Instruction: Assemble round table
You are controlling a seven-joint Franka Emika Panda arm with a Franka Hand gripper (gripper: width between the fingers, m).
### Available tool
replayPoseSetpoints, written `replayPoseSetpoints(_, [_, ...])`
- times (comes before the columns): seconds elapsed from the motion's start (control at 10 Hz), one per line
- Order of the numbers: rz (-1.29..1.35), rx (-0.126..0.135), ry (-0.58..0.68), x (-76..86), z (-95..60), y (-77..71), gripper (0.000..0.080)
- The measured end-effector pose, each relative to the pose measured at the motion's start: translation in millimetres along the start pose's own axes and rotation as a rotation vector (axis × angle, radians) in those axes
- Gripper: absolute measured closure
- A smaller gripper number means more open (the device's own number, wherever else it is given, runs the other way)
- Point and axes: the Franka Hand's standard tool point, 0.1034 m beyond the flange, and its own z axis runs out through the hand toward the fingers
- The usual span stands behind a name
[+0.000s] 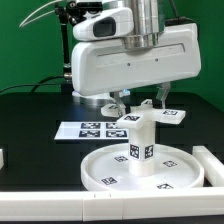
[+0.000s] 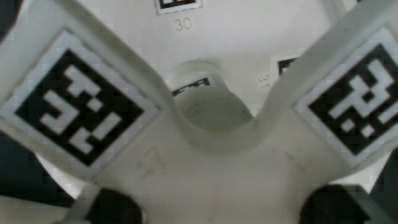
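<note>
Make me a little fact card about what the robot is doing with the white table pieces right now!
round disc: lies flat on the black table, rim up, at the front
post: short thick cylinder standing upright in the middle of the disc
cross-shaped foot: sits on top of the post, tags facing up; the notch between two of its arms shows in the wrist view
pincer: directly over the foot, fingers either side of the hub; grip unclear
marker board: flat behind the disc
</note>
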Motion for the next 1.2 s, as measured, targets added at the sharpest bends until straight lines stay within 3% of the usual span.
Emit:
replayPoseSetpoints(0.6, [0.525, -0.005, 0.039, 2.4, -0.2, -1.8, 0.0357])
replayPoseSetpoints(1.2, [0.895, 0.024, 0.052, 2.9, 0.2, -1.5, 0.0357])
